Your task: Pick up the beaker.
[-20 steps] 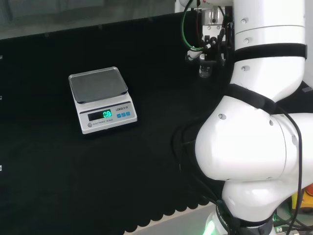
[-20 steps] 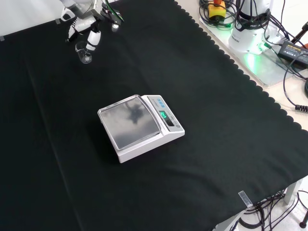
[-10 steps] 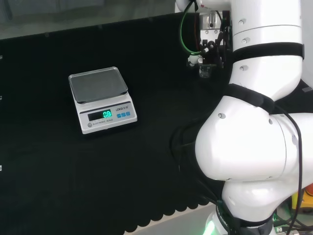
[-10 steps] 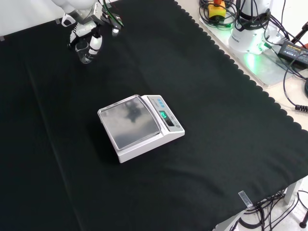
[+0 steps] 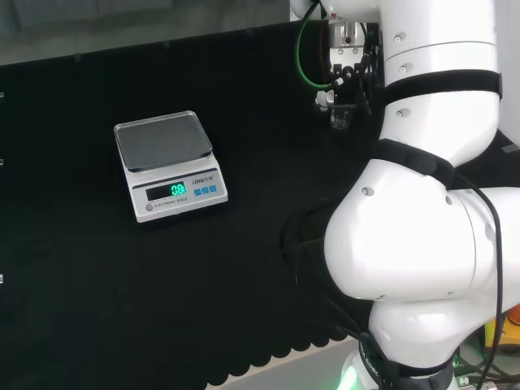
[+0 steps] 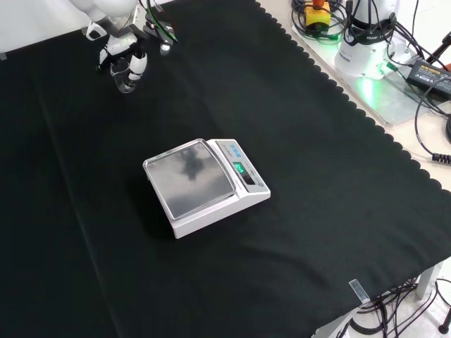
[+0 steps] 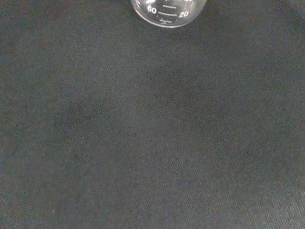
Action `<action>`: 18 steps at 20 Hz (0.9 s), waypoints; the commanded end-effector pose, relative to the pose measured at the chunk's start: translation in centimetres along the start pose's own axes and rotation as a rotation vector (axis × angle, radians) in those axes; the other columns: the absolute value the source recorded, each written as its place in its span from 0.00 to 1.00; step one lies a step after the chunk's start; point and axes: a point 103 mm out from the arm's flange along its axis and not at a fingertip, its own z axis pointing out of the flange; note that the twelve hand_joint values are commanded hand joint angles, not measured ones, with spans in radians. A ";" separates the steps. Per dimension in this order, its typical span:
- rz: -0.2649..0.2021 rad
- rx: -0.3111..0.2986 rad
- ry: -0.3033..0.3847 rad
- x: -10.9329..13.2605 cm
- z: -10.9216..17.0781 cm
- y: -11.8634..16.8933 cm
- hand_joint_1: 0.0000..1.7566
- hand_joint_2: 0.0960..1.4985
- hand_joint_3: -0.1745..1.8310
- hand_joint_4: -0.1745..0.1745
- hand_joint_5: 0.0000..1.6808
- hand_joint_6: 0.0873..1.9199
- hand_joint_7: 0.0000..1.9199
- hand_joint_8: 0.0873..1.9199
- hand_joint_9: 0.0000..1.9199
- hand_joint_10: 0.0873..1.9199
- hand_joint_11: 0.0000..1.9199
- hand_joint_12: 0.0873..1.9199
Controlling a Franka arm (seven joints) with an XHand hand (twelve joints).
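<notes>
A small clear glass beaker [image 6: 126, 79] with printed graduations is at the far left of the cloth in the front view. It is low, at the cloth; I cannot tell whether it touches. The black and white hand [image 6: 124, 55] is right over it, fingers [image 6: 138, 65] curled down on both sides of the glass. In the head view the beaker [image 5: 340, 120] hangs just under the hand [image 5: 348, 75], beside the arm's white links. The wrist view has the beaker's rounded base [image 7: 167, 11] close to the palm, with black cloth behind it.
A white digital scale [image 6: 206, 184] with a steel pan stands mid-cloth, well away from the hand; in the head view the scale [image 5: 168, 165] is at the left. Cables and the arm's base [image 6: 366, 42] lie past the cloth's scalloped edge.
The hand has drawn in over the beaker and its fingers have come round the glass. The beaker has barely shifted. The scale has not moved.
</notes>
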 end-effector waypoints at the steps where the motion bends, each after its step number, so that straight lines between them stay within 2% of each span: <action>1: 0.036 0.021 -0.036 0.0 0.4 1.2 0.42 0.61 0.20 0.18 0.27 0.00 0.20 0.33 0.26 0.35 0.30 0.68; 4: 0.049 0.012 -0.046 0.0 0.7 1.5 0.46 0.58 0.22 0.19 0.28 0.00 0.21 0.33 0.28 0.34 0.33 0.66; 9: 0.066 -0.001 -0.033 -0.4 1.4 1.6 0.50 0.51 0.31 0.20 0.31 0.00 0.25 0.31 0.34 0.30 0.40 0.62; 13: 0.082 -0.059 -0.006 -0.7 1.3 1.3 0.56 0.50 0.35 0.15 0.37 0.00 0.29 0.31 0.42 0.26 0.54 0.51; 18: 0.095 -0.110 0.010 -0.5 1.0 1.0 0.62 0.49 0.37 0.04 0.48 0.04 0.36 0.29 0.55 0.13 0.68 0.37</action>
